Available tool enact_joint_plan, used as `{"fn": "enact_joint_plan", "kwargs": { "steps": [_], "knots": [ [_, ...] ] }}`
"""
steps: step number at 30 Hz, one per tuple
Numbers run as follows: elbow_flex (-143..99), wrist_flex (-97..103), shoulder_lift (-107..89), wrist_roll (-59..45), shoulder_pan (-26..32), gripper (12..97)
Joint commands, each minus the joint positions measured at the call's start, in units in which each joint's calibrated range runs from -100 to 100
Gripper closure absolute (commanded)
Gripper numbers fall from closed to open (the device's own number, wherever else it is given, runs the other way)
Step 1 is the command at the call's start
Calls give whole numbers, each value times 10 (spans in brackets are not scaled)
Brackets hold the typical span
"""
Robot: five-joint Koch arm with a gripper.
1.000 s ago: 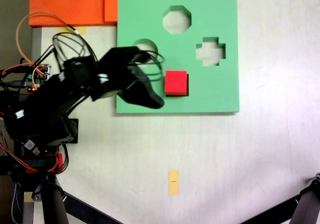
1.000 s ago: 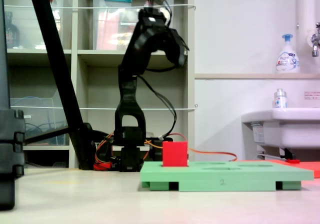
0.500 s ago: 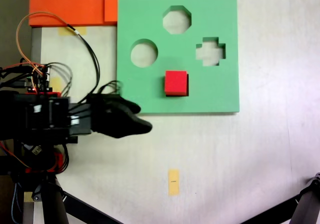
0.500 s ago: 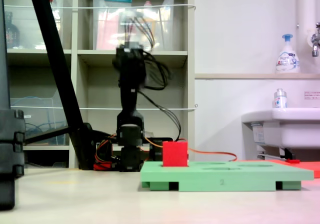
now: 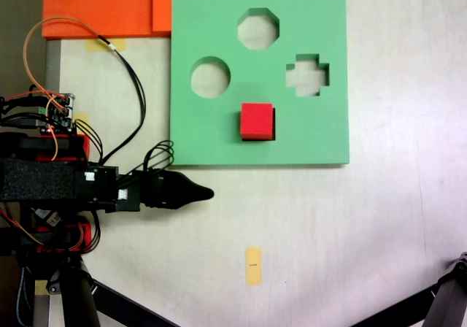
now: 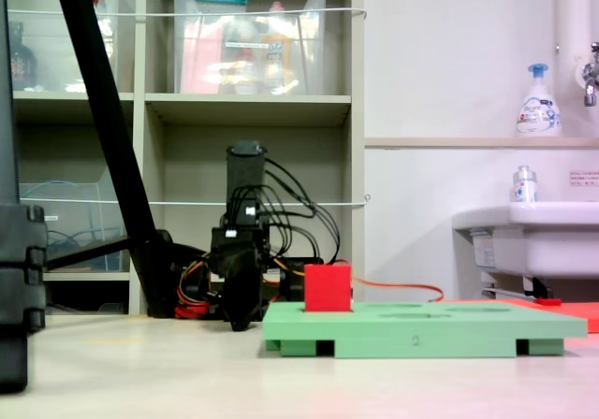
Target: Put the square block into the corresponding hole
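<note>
Block (image 5: 257,120) sits in the square hole (image 5: 273,122) of the board (image 5: 306,20), top proud of the surface. End effector (image 5: 206,193) low over the counter (image 5: 350,225), empty; opening unclear. Task looks done.

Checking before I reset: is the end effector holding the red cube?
No. The end effector lies off the green board, well apart from the red cube.
</note>
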Motion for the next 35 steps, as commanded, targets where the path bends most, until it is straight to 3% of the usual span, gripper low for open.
{"fn": "enact_joint_plan", "kwargs": {
  "steps": [1,8,12,35],
  "knots": [
    [-20,3,-5,-26,0,607],
    [-20,-105,-5,-20,0,648],
    [-20,-102,-5,-20,0,580],
    [-20,-98,-5,-20,1,581]
  ]
}}
